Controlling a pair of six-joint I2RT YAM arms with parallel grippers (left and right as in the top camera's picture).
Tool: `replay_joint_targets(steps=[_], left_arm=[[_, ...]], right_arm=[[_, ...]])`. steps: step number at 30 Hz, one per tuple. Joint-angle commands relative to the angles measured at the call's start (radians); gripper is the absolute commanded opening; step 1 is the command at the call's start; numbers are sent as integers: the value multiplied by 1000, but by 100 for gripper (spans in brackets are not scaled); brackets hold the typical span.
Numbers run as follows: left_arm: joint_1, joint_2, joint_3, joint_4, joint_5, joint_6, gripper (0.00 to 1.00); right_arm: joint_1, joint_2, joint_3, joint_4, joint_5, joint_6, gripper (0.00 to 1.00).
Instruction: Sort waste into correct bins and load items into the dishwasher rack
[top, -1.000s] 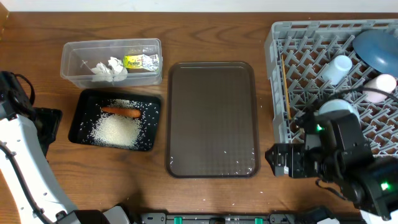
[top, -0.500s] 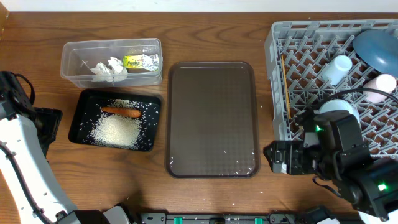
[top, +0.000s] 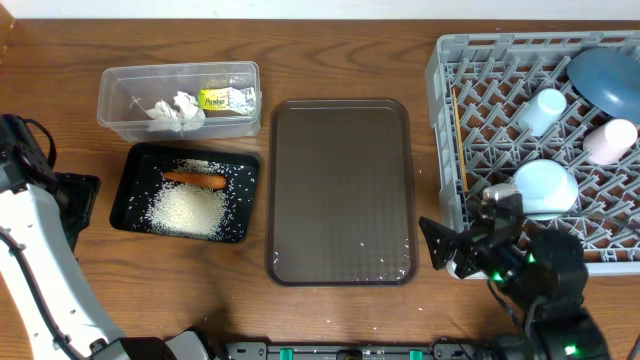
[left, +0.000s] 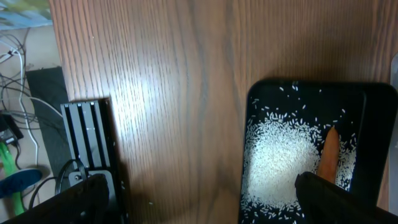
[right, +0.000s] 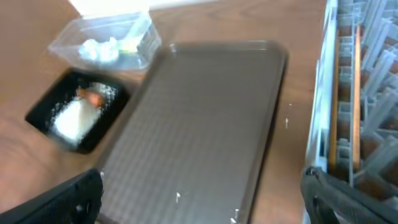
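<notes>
Tabletop (top: 50, 80): looks done — rice (top: 185, 210), carrot (top: 195, 180) in black tray (top: 135, 170) beside left gripper (left: 200, 186); tissue (top: 175, 108), wrapper (top: 225, 99) in clear box (top: 120, 100); crockery (top: 545, 185) in rack (top: 445, 60) beside right gripper (right: 202, 180); both gape empty.

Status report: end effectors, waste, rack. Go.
Left end effector and right end effector open, empty. Rice, carrot in black tray; tissue, wrapper in clear box. Dish, bowl, blue cup, pink cup, chopsticks in rack. White specks on brown tray.

Glossy wood-grain table (top: 330, 310), clear plastic box (top: 115, 100), grey plastic rack (top: 445, 140).
</notes>
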Motion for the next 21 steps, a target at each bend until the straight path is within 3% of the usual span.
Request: replay_joint_targets(steps=[1,6,15,21], left_arm=[[3,4,1,-3,-5,6,98],[3,4,1,-3,-5,6,98],[3,4,1,-3,-5,6,98],[3,4,1,-3,-5,6,98]], right_arm=[[-30,-103,-130,113,-36,-62,99],[-58,-264,-316,299,-28,-102,99],[-145,-382,-499,571,-9,-101,99],[-200,-440,-511,570,107,-101,99]])
